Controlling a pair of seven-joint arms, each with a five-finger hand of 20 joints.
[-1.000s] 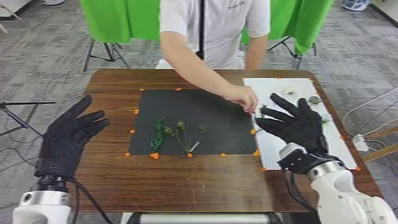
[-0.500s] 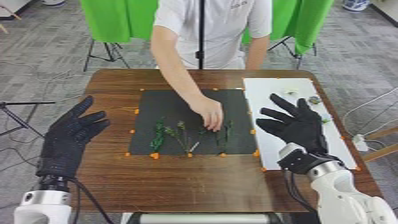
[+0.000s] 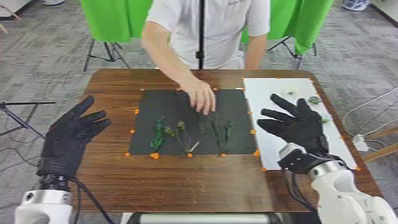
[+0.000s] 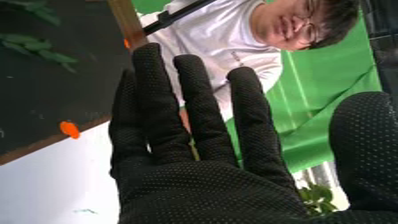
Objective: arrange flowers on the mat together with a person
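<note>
Holding the left hand (image 3: 67,137) at the left of the frame beside the black mat (image 3: 164,102), opening the thumb well away from straight fingers and gripping nothing. Holding the right hand (image 3: 299,131) over the white sheet (image 3: 271,90) at the right, spreading straight fingers wide and carrying nothing. At upper centre, holding the person's hand (image 3: 199,97) above the mat and pointing its fingers down the frame toward the stems; being unable to tell whether it is touching one.

Finding the task's flowers in two places: lying roughly side by side on the lower half of the mat, as a leafy green stem (image 3: 158,133) at left, a budded bunch (image 3: 182,133) next to it, a thin stem (image 3: 202,130) near the middle and a darker stem (image 3: 227,131) at right; and lying at upper right on the sheet, as a white flower (image 3: 290,92) and a greyish flower (image 3: 314,100).

Probably sharing a laying-out step, so waiting with the right hand wide until seeing the person's hand leave the mat. Then choosing one flower on the sheet, closing gently below its head to avoid crushing petals, and lifting well above the darker stem. Lowering it flat without overlapping the row, opening fully before withdrawing, and so avoiding dragging neighbours out of line.
</note>
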